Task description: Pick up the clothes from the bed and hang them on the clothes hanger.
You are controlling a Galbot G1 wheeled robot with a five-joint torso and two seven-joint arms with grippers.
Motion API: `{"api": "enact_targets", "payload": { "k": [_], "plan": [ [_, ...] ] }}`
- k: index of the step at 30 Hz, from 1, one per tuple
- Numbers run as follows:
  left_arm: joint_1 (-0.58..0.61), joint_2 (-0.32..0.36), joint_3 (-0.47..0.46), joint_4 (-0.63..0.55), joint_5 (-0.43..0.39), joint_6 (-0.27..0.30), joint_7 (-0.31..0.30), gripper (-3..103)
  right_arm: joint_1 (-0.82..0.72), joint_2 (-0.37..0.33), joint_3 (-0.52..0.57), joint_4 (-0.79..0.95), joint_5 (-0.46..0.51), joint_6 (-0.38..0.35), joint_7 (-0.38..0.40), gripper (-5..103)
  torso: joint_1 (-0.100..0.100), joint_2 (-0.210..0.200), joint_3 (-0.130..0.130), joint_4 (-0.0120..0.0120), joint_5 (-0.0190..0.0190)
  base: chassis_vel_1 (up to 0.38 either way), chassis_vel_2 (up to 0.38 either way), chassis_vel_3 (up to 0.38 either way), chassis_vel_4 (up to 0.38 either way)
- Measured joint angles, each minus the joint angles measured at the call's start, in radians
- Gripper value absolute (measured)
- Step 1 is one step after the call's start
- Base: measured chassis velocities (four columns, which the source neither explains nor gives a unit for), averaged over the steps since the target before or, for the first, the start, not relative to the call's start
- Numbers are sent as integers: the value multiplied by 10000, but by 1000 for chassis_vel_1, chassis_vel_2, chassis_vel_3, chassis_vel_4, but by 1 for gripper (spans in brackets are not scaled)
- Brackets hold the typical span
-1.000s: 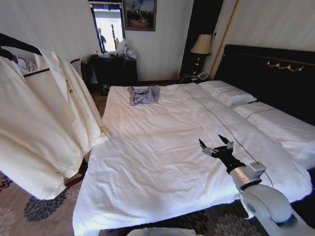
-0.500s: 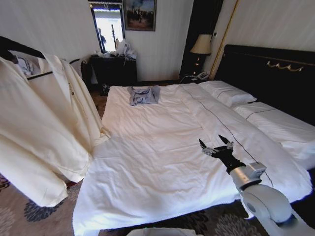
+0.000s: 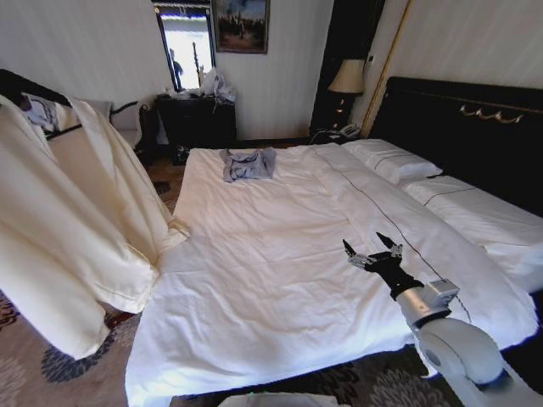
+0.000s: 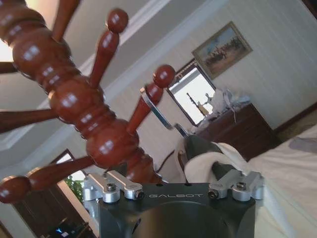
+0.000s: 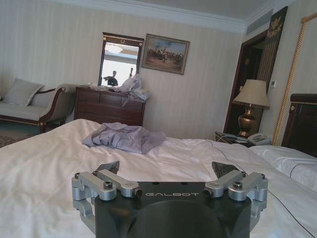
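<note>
Clothes [image 3: 68,220] aloft, right gripper [image 3: 372,251] spread over bed [image 3: 271,271]

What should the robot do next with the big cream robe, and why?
Probably draw the opened left pincer back, as the silver hook of the clothes hanger already hangs over a peg of the red wooden post. The hook sits on the peg, and the clothes already hang on the hanger. The right pincer hovers open over the bed.

wide bed [image 3: 280,280] with white sheets; small grey-blue garment [image 3: 248,164] near its far edge, two pillows [image 3: 392,160] by headboard
</note>
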Motion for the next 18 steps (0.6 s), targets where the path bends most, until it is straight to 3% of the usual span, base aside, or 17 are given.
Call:
{"api": "enact_targets", "payload": {
  "k": [5,10,16,18],
  "plan": [
    [-252,-11,-188,-277,-542,-237,-180,100,0,0,0,0,0,0,0,100,0,0,-1,1,0,0,0,0,0],
    [-789,-507,369,-1215,-2033,-2243,-60,100,1,0,0,0,0,0,1,100,0,0,0,-4,1,0,0,0,0],
    [-1076,-842,1008,-1892,-2355,-2726,-209,100,0,-1,0,0,-1,0,0,100,1,-1,0,-1,1,0,0,0,0],
    [-1753,-1054,1965,-2533,-2687,-2913,-473,100,0,0,0,0,-1,0,0,100,-1,0,-1,0,4,0,0,0,0]
  ]
}}
